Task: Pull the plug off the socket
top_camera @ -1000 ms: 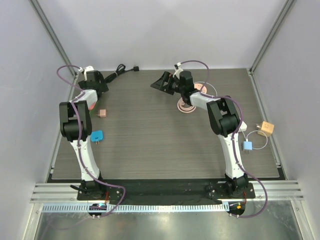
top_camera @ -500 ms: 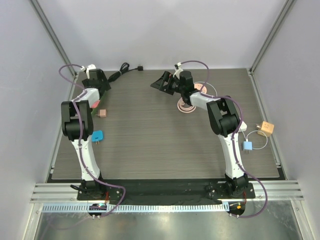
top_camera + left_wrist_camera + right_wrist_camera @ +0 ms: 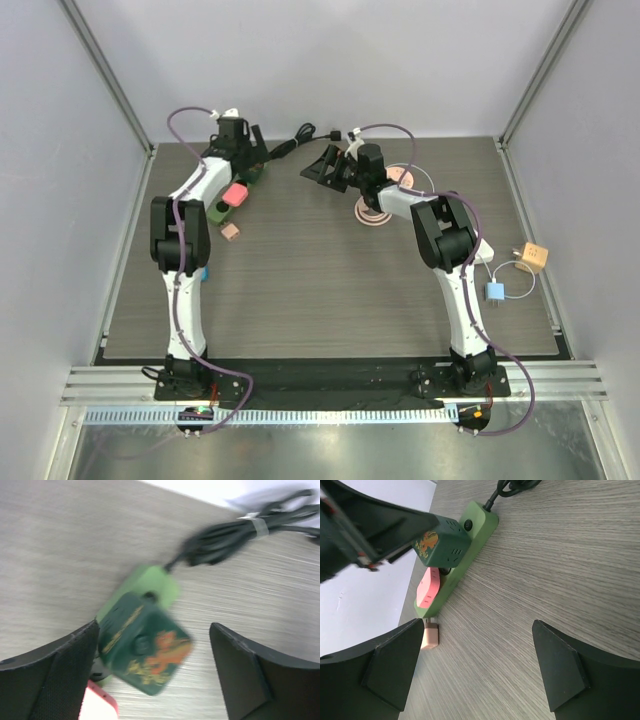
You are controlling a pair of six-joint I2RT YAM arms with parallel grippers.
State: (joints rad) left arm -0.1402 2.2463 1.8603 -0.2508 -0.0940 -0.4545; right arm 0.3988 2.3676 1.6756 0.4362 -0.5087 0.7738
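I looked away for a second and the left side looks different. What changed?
The left gripper swung right along the far edge and now straddles the dark green plug, jaws open. The green power strip, black cable and small pink cube shifted right with it. The right gripper, orange charger and blue charger stayed put.

Beige cube (image 3: 230, 231) at left; orange cube (image 3: 533, 256) near blue charger (image 3: 495, 291) at right.

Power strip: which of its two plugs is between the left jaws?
The dark green plug with orange print, nearest the cord. The pink plug sits further along, not between them.
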